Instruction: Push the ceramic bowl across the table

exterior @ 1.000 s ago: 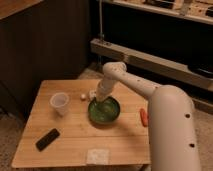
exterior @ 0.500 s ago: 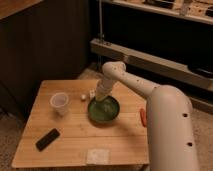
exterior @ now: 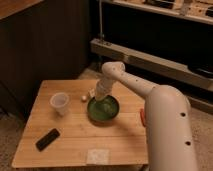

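The dark-green ceramic bowl (exterior: 103, 109) sits near the middle of the light wooden table (exterior: 70, 145), a little right of centre. My white arm reaches in from the right, and my gripper (exterior: 100, 95) points down at the bowl's far-left rim, touching or just above it. A translucent white plastic cup (exterior: 59, 103) stands upright to the left of the bowl.
A small pale object (exterior: 84, 98) lies between cup and bowl. A black phone-like slab (exterior: 48, 139) lies front left, a white square pad (exterior: 98, 156) at the front edge. An orange object (exterior: 142, 116) shows at the table's right edge. A dark wall and metal shelving stand behind.
The arm and gripper have shifted slightly left along the bowl's far rim. The bowl has moved little, if at all.
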Robot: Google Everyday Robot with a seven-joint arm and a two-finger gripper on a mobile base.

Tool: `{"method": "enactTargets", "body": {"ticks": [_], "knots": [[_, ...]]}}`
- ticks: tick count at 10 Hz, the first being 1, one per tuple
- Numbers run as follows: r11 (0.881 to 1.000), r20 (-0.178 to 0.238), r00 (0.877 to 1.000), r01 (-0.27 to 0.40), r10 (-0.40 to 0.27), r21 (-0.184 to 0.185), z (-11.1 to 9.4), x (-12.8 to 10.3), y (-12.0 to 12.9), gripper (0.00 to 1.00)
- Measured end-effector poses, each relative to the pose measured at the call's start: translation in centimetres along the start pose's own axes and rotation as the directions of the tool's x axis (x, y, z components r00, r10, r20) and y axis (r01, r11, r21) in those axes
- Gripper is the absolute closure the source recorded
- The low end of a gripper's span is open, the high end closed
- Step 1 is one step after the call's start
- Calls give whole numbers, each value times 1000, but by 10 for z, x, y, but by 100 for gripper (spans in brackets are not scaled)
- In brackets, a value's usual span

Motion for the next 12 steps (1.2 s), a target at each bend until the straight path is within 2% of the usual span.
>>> {"method": "enactTargets", "body": {"ticks": [4,6,12], "knots": [[999,1,999,33,-33,-28,7,-3,-9,90],[998,8,999,47,-46,-31,11,-3,-13,90],[995,29,994,104,-104,-2,26,2,-37,90]]}}
